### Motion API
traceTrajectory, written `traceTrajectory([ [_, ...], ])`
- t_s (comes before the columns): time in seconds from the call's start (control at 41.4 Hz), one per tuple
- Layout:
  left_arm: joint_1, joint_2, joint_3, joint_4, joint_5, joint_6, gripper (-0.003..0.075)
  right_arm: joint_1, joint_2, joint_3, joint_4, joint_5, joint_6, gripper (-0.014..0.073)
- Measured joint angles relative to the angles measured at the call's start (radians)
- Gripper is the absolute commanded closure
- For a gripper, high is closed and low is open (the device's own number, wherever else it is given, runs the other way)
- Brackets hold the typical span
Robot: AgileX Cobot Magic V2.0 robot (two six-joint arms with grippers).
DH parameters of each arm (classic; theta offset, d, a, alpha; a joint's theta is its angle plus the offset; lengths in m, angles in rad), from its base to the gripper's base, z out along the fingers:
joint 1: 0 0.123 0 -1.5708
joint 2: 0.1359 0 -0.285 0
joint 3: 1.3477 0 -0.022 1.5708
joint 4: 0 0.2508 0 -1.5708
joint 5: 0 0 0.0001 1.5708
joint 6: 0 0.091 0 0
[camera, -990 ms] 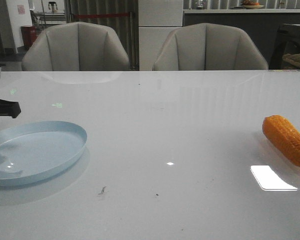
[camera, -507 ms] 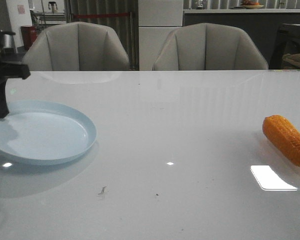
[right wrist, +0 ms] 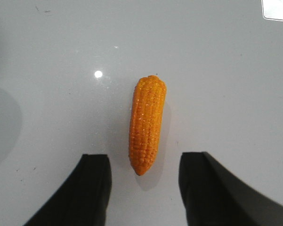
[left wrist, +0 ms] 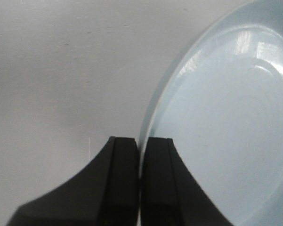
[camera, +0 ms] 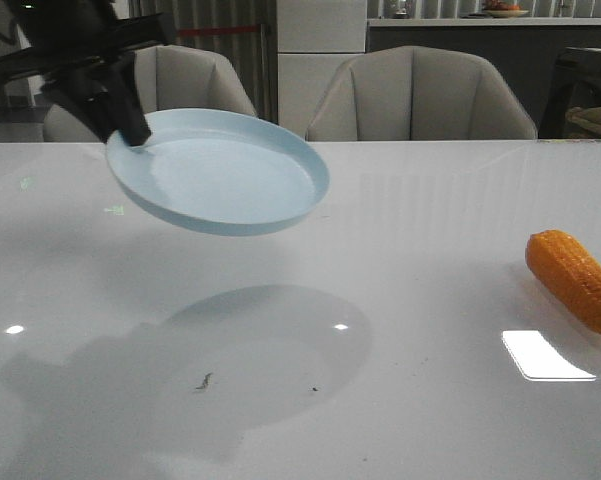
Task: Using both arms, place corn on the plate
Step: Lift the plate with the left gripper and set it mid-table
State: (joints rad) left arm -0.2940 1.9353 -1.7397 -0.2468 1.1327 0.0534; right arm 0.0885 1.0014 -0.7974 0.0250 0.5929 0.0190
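Front view: the left gripper point(camera: 130, 130) pinches the rim of the plate point(camera: 220, 172), held tilted in the air above the table point(camera: 380, 260) (its shadow falls on the surface below); the corn point(camera: 574, 280) lies at the right edge.
Left wrist view: both fingers point(left wrist: 120, 179) clamp the plate's rim point(left wrist: 153, 108).
Right wrist view: the right gripper point(right wrist: 143, 188), its jaws spread apart, hangs over the corn point(right wrist: 146, 123), clear of it.

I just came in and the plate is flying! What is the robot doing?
The left gripper is pinching the rim of the pale blue plate and holding it in the air above the white table, so you can see its shadow underneath. The orange toy corn lies on the table at the right. The right gripper is open above it, one finger on each side, not touching it yet.
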Motion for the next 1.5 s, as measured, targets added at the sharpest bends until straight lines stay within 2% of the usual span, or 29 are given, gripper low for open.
traceTrajectory([
  [0.169, -0.087, 0.028, -0.003, -0.011, 0.000, 0.000, 0.0623, 0.000, 0.000, 0.000, 0.000, 0.000, 0.000, 0.0146],
  [0.362, -0.133, 0.096, -0.003, -0.012, -0.002, 0.000, 0.0623, 0.000, 0.000, 0.000, 0.000, 0.000, 0.000, 0.0146],
  [0.893, -0.143, 0.235, -0.008, -0.012, -0.017, 0.000, 0.0614, 0.000, 0.000, 0.000, 0.000, 0.000, 0.000, 0.0146],
  [0.966, -0.143, 0.237, -0.008, -0.012, -0.019, 0.013, 0.0570, 0.000, 0.000, 0.000, 0.000, 0.000, 0.000, 0.0146],
  [1.038, -0.143, 0.237, -0.008, -0.012, -0.019, 0.024, 0.0477, 0.000, 0.000, 0.000, 0.000, 0.000, 0.000, 0.0146],
  [1.159, -0.143, 0.237, -0.011, -0.006, -0.011, 0.057, 0.0253, 0.000, 0.000, 0.000, 0.000, 0.000, 0.000, 0.0146],
  [1.231, -0.143, 0.237, -0.011, 0.000, -0.009, 0.065, 0.0166, 0.000, 0.000, 0.000, 0.000, 0.000, 0.000, 0.0146],
  [1.279, -0.143, 0.237, -0.013, 0.004, -0.009, 0.067, 0.0149, 0.000, 0.000, 0.000, 0.000, 0.000, 0.000, 0.0146],
  [1.497, -0.144, 0.238, -0.077, 0.071, 0.025, 0.076, 0.0185, 0.000, 0.000, 0.000, 0.000, 0.000, 0.001, 0.0146],
])
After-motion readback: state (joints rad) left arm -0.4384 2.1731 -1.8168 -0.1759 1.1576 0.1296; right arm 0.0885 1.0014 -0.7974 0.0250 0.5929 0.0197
